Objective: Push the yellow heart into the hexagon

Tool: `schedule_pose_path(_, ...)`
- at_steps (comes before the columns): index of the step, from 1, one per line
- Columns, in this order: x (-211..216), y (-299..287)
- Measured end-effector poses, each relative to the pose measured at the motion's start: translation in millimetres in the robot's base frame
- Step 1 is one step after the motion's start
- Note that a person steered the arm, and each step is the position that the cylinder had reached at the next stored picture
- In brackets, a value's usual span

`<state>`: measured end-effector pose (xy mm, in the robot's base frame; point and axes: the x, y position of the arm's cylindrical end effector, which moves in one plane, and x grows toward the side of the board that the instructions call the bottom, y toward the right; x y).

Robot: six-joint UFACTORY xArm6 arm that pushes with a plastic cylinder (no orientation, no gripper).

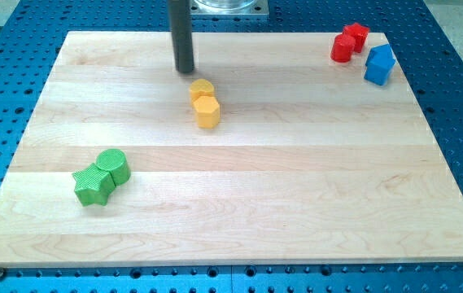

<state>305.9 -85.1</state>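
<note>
A yellow heart (202,89) lies on the wooden board (296,187) just left of centre near the view's top. A yellow hexagon (207,111) sits right below it, touching it. My tip (184,71) stands just above and left of the heart, a small gap away from it.
A green star (93,185) and a green cylinder (113,166) touch each other at the view's left. Two red blocks (348,41) and two blue blocks (379,64) stand at the top right corner. Blue perforated table surrounds the board.
</note>
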Motion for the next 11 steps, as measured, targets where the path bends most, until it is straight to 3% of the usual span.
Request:
schedule_pose_path(1, 31, -11)
schedule_pose_path(4, 43, 42)
schedule_pose_path(6, 47, -22)
schedule_pose_path(9, 122, -61)
schedule_pose_path(10, 153, -35)
schedule_pose_path(11, 152, 10)
